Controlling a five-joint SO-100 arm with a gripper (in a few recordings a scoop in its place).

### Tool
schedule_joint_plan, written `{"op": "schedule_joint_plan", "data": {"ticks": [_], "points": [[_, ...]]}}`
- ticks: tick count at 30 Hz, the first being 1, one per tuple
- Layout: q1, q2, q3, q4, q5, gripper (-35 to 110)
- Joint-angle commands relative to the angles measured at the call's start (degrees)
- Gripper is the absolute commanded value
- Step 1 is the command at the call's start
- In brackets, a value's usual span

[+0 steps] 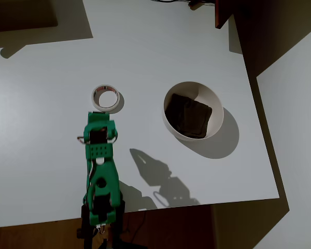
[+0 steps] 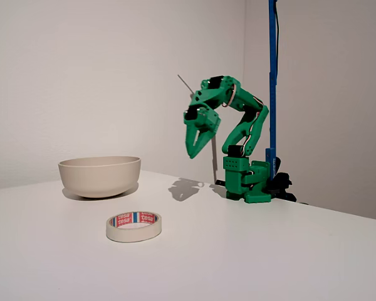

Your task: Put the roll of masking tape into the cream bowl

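A plain white table (image 1: 52, 171) is set against bare walls. The tape roll (image 1: 105, 97) is seen lying flat, well apart from the cream bowl (image 1: 193, 110). The green gripper (image 2: 195, 150) is held raised above the table, short of the roll, jaws apparently closed and empty. A flat ring is easily pushed aside if the fingers are lowered off-centre.
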Motion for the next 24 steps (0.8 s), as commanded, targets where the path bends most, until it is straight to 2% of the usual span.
{"op": "schedule_joint_plan", "data": {"ticks": [1, 7, 10, 11, 14, 24], "points": [[2.72, -19.34, -18.9, 4.39, 1.32, -8], [9.76, -47.55, -50.1, 13.54, 1.23, -7], [9.93, -55.2, -58.1, 15.12, 0.44, 17], [9.67, -56.69, -59.59, 15.64, 0.35, 21], [8.61, -58.62, -60.29, 15.56, 0.26, 14], [5.19, -64.07, -60.29, 15.64, 2.55, 16]]}}
